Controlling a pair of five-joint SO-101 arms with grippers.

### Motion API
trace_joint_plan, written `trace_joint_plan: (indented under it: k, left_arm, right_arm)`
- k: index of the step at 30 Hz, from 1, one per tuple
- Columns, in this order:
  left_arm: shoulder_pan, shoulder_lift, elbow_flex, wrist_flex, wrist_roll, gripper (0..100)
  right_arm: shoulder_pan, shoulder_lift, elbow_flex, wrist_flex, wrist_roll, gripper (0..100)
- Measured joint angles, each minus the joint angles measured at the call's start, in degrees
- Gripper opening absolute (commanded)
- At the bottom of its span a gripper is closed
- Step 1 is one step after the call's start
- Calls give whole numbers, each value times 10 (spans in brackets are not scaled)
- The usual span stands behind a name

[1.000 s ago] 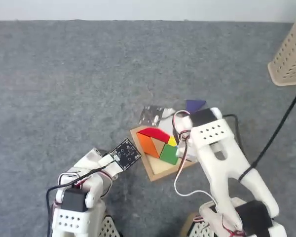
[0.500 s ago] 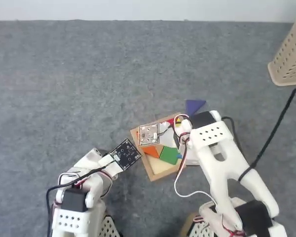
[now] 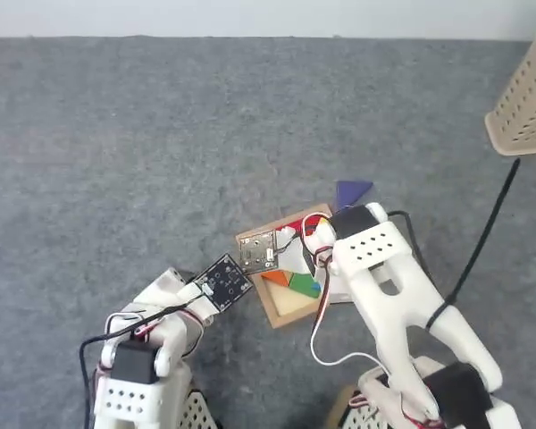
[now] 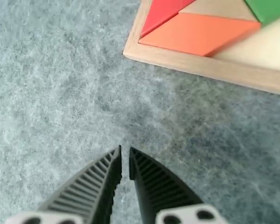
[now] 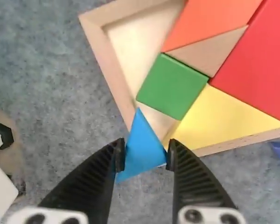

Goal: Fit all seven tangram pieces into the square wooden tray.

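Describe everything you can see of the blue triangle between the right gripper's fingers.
The blue triangle is a small, flat piece in plain bright blue and looks like painted wood. The right gripper is shut on it, with one ribbed black finger against each side. Its tip lies over the rim of the wooden tray, close to a corner of the green square; I cannot tell whether they touch. Its wider end sits outside the tray, above the grey carpet.
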Motion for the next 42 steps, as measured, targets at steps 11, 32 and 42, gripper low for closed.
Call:
trace_joint_plan:
  k: [11,32,42]
  left_arm:
    - [0,0,0,0,0,27]
    - [-260,0,0,-113,66,30]
    - [-259,0,0,-101,67,30]
  right_arm:
    - [43,0,0,0,0,122]
    - [37,0,0,-42,0,125]
    - [37,102,-21,-62,0,145]
